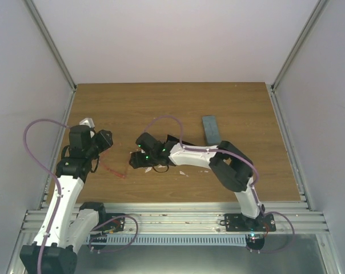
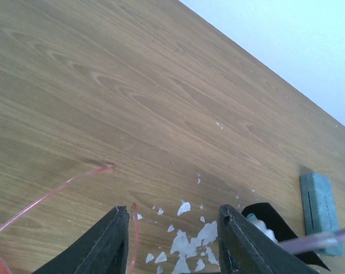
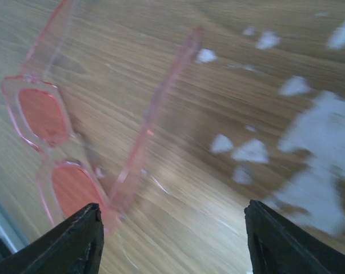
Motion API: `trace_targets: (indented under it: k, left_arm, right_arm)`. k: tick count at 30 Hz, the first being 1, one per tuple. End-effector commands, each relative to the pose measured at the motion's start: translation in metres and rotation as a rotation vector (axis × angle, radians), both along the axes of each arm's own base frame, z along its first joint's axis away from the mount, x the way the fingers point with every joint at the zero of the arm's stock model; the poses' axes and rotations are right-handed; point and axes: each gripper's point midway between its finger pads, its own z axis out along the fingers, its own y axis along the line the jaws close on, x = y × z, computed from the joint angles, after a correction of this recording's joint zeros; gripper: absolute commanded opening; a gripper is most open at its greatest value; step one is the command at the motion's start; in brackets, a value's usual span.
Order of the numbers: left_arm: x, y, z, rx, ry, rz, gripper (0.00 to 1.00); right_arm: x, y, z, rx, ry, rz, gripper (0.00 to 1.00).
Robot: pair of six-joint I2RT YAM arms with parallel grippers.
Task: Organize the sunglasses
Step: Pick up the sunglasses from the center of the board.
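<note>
Sunglasses [image 3: 44, 114] with a clear pink frame and red lenses lie flat on the wooden table [image 1: 247, 108], temples unfolded, at 9 o'clock of the right gripper [image 3: 172, 208] and 5 o'clock of the left gripper [image 2: 172, 211]. Both grippers stand with fingers apart and nothing between them; one pink temple runs just beside a right finger. White flakes [image 2: 189, 237] litter the wood near the right gripper, and a grey-blue oblong case [image 1: 211, 130] lies at 1 o'clock of the right gripper, well apart

wooden table [image 1: 247, 114]: pink sunglasses [image 3: 44, 114], grey-blue case [image 1: 211, 130]
</note>
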Motion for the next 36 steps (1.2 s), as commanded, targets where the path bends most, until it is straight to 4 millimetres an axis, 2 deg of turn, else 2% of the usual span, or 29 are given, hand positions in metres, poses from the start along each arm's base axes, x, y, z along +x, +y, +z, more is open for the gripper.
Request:
trace_targets:
  k: [1, 8, 13, 19, 27, 32, 36]
  left_arm:
    - [-0.002, 0.001, 0.013, 0.002, -0.03, -0.007, 0.44]
    - [-0.006, 0.0, 0.01, 0.001, -0.029, -0.013, 0.45]
    - [-0.006, -0.002, 0.01, -0.008, -0.033, -0.019, 0.45]
    - [-0.01, -0.005, 0.005, -0.022, -0.023, -0.032, 0.44]
    - [-0.019, -0.007, 0.025, 0.014, -0.041, -0.071, 0.45]
    - [-0.025, -0.014, 0.023, 0.001, -0.015, -0.11, 0.46]
    - [-0.03, -0.03, 0.025, -0.069, -0.021, -0.182, 0.47]
  right_arm:
    - [-0.006, 0.046, 0.003, 0.117, 0.094, -0.022, 0.65]
    - [0.0, 0.054, -0.021, 0.109, 0.144, -0.091, 0.55]
    - [0.005, 0.063, -0.024, 0.12, 0.15, -0.091, 0.4]
    - [0.019, 0.057, -0.032, 0.144, 0.196, -0.168, 0.27]
    - [0.038, 0.047, -0.005, 0.2, 0.136, -0.234, 0.01]
    - [0.049, 0.026, 0.018, 0.196, 0.061, -0.291, 0.0]
    - [0.062, -0.004, 0.04, 0.163, -0.022, -0.377, 0.01]
